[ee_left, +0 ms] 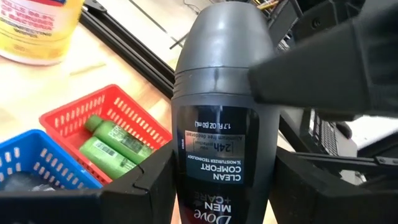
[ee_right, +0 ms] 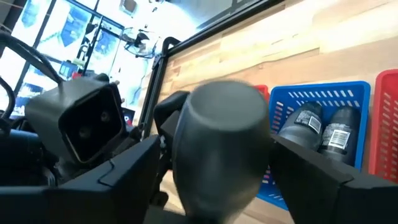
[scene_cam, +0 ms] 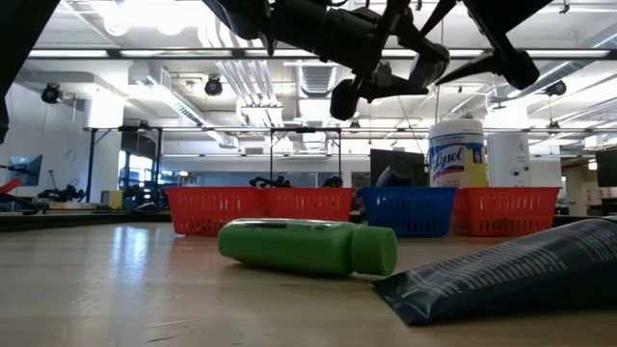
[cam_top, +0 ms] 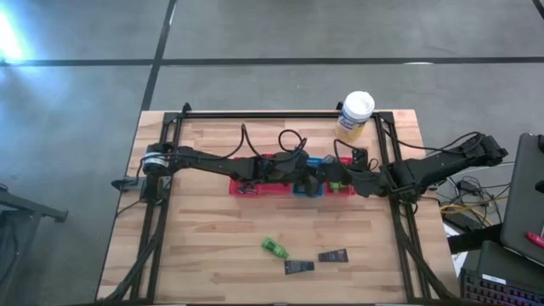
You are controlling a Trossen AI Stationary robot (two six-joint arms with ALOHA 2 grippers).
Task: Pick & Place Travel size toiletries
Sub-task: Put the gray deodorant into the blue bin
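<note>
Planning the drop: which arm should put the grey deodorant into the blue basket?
Right, probably: the left claw clamps the deodorant by its body just above the blue basket; the right claw is at its cap, ready to take it over.

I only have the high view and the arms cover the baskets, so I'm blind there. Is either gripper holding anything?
Observer: Yes. The left gripper is shut on a grey deodorant stick, held above the baskets.
Operator: And the right gripper?
Observer: The right gripper is at the stick's domed cap end; I cannot tell whether it grips.
Operator: What's already in the blue basket?
Observer: Two dark sticks lie in the blue basket.
Operator: And the red basket beside it?
Observer: Two green bottles lie in that red basket.
</note>
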